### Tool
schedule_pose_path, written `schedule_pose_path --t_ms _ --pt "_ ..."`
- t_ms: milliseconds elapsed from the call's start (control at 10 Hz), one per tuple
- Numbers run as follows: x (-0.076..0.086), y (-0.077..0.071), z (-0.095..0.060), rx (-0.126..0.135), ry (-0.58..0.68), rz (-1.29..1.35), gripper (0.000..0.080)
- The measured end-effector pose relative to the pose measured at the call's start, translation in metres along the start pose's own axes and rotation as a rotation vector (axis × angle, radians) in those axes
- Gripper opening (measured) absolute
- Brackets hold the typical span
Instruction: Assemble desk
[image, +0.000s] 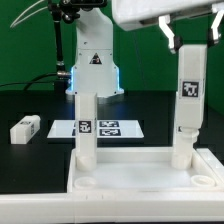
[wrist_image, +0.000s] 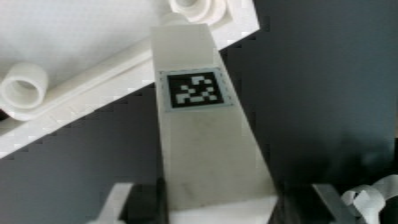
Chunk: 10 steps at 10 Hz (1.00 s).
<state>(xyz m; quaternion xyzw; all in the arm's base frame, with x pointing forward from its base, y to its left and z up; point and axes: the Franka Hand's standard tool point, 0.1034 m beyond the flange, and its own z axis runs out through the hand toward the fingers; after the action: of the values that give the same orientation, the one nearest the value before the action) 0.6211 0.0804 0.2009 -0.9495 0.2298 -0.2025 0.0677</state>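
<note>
Pincer closed, jaws gripping either side of the upright leg. Leg stands directly below, axis vertical, held in the air above a corner of the top, toward the near edge of the table.

We see a white desk top and white legs, one leg's tag patterned in black-and-white squares. The table is black, the marker board white with black tags, and the backdrop green.
</note>
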Motion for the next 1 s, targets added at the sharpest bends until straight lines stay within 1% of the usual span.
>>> schedule_pose_path --t_ms 100,300,700,800,900,1000 --pt "-0.003 0.002 0.005 -0.006 -0.004 -0.001 0.0294" --pt "-0.007 -0.001 0.015 -0.015 -0.012 -0.006 0.0294" --pt "-0.007 0.0 0.016 -0.017 -0.013 -0.01 0.0294" --pt "-0.007 -0.001 0.017 -0.021 -0.016 -0.018 0.0294" --pt "-0.005 -0.011 0.021 -0.03 -0.014 -0.047 0.0294" --pt "-0.002 -0.022 0.024 -0.026 -0.006 -0.066 0.0294"
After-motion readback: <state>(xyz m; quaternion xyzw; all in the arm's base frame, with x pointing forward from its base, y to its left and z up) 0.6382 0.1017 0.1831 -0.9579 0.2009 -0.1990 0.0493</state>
